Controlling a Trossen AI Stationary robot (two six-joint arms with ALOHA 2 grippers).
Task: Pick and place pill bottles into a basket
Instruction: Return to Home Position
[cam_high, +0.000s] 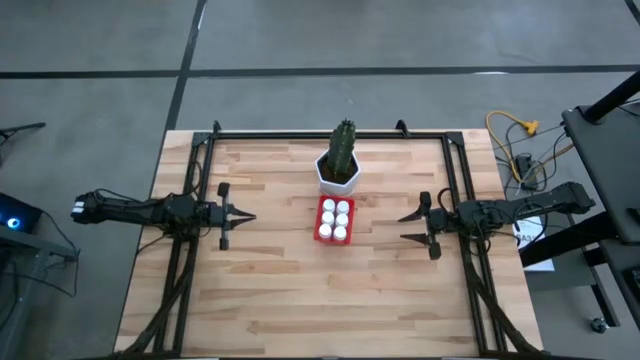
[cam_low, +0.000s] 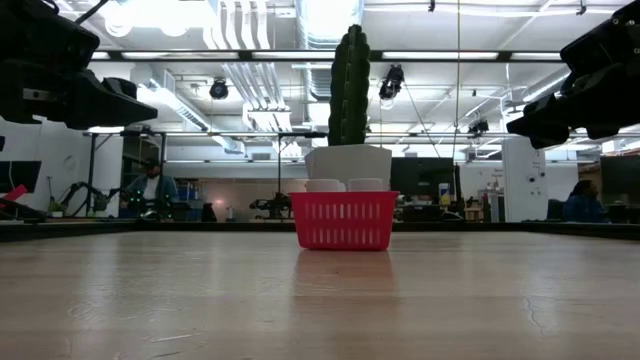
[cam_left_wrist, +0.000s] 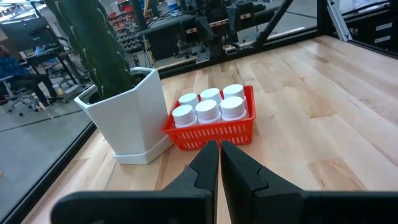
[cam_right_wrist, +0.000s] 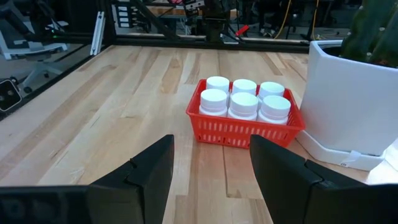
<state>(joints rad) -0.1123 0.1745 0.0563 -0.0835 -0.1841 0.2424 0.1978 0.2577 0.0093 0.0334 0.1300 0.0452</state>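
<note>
The red basket (cam_high: 334, 220) stands on the table's middle, next to the near side of the white pot. Several white pill bottles (cam_high: 336, 219) stand upright inside it, caps up; they show well in the left wrist view (cam_left_wrist: 209, 107) and the right wrist view (cam_right_wrist: 244, 99). My left gripper (cam_high: 250, 217) is shut and empty, above the table to the basket's left. My right gripper (cam_high: 405, 227) is open and empty, above the table to the basket's right. Both point at the basket.
A white hexagonal pot with a green cactus (cam_high: 340, 165) stands just behind the basket, touching or nearly touching it. A black frame (cam_high: 300, 134) runs along the table's far edge and sides. Bare wood lies in front of the basket (cam_low: 340, 300).
</note>
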